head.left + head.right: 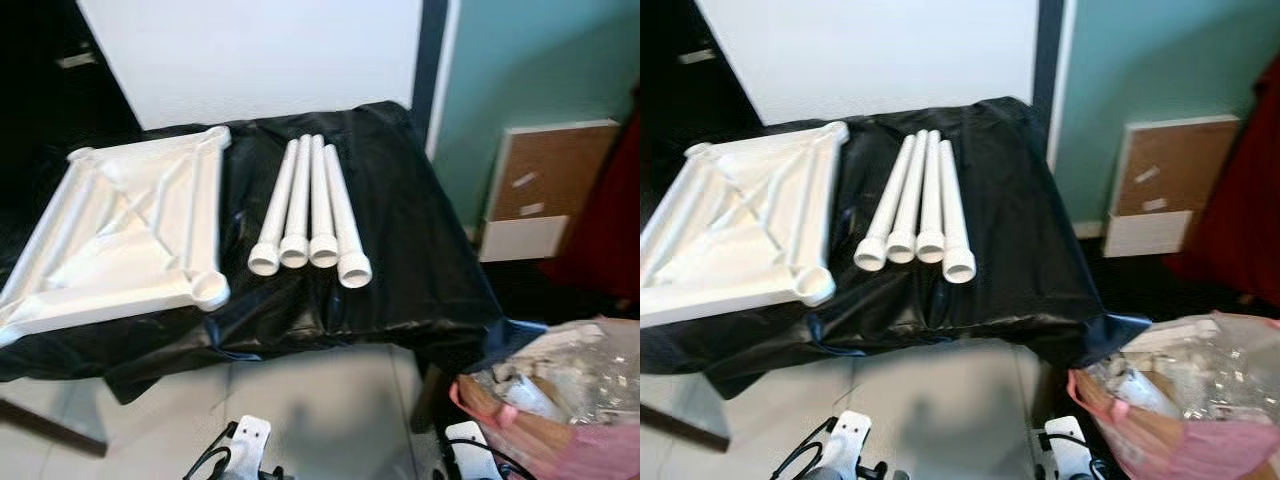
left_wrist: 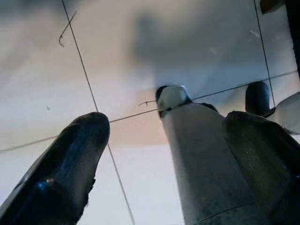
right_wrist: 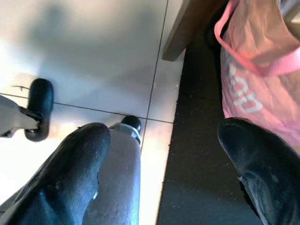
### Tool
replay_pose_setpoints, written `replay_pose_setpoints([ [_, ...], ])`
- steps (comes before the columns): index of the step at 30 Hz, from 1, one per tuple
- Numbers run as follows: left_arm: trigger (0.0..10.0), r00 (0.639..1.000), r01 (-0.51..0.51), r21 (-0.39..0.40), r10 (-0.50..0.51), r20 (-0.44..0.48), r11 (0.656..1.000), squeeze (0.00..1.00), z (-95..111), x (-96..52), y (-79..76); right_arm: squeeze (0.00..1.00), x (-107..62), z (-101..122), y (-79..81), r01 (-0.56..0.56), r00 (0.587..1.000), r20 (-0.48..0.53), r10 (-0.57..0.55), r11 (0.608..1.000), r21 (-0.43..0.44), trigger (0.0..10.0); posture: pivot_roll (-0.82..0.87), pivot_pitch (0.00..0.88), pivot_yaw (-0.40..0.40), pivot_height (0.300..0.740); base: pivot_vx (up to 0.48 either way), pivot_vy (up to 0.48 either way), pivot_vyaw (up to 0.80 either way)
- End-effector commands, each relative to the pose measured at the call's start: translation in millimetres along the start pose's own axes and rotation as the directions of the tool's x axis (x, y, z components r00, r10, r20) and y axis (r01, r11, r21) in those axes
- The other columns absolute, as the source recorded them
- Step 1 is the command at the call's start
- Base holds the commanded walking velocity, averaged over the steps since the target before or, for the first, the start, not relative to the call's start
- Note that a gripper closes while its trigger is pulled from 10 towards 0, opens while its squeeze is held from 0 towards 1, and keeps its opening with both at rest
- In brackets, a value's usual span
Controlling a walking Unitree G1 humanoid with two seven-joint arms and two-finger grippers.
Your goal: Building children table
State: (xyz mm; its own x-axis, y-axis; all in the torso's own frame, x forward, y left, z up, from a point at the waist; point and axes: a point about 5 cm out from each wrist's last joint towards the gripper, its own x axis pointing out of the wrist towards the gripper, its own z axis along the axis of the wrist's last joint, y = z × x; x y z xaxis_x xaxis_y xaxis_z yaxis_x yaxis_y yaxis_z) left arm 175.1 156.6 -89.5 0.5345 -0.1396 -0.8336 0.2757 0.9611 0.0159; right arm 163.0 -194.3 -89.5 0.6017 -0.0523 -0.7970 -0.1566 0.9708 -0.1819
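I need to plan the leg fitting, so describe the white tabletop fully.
The white tabletop looks like moulded plastic and lies upside down on the black plastic sheet, left of the four white table legs. Its ribbed underside faces up, with diagonal braces and round corner sockets. Nothing rests on it, and it lies apart from the legs.

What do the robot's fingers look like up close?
Each gripper, left and right, has two long, rounded black fingers. They look a bit shiny and scuffed, with tiny pale specks.
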Motion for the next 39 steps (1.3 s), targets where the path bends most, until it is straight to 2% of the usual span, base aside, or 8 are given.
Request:
replay_pose_setpoints([
  [1, 10.0, 1.000, -0.010, -0.005, 0.009, -0.021, 1.000, 0.00, -4.0, -0.9, 3.4, 0.00, -0.6, -3.0, 5.5, -0.012, 1.000, -0.009, 0.012, 1.000, 0.015, 10.0, -0.14, 0.000, 0.055, 0.740, 0.000, 0.000, 0.00],
  [6, 10.0, 0.999, -0.007, -0.010, 0.007, -0.034, 1.000, 0.00, -6.1, -1.1, 2.3, 0.00, -0.3, -1.9, 4.6, -0.006, 1.000, -0.006, 0.006, 0.999, 0.046, 10.0, -0.13, 0.000, 0.072, 0.740, 0.000, 0.000, 0.00],
  [12, 10.0, 0.999, 0.017, -0.001, -0.017, -0.041, 1.000, 0.00, -8.7, -0.4, -6.5, 0.00, -0.4, -2.2, 2.8, 0.006, 1.000, -0.007, -0.006, 0.998, 0.066, 10.0, -0.13, 0.000, 0.085, 0.740, 0.000, 0.000, 0.00],
  [25, 10.0, 0.999, 0.014, -0.024, -0.016, -0.051, 1.000, 0.00, -9.8, -0.4, -7.2, 0.00, -1.0, -3.8, 0.8, 0.007, 1.000, -0.008, -0.007, 0.998, 0.058, 10.0, -0.13, 0.000, 0.080, 0.740, 0.000, 0.000, 0.00],
  [39, 10.0, 0.998, 0.016, -0.057, -0.019, -0.053, 0.998, 0.00, -10.1, 0.0, -9.7, 0.00, -2.5, -9.1, -1.1, 0.014, 1.000, -0.023, -0.012, 0.998, 0.060, 10.0, -0.13, 0.000, 0.069, 0.740, 0.000, 0.368, 0.00],
])
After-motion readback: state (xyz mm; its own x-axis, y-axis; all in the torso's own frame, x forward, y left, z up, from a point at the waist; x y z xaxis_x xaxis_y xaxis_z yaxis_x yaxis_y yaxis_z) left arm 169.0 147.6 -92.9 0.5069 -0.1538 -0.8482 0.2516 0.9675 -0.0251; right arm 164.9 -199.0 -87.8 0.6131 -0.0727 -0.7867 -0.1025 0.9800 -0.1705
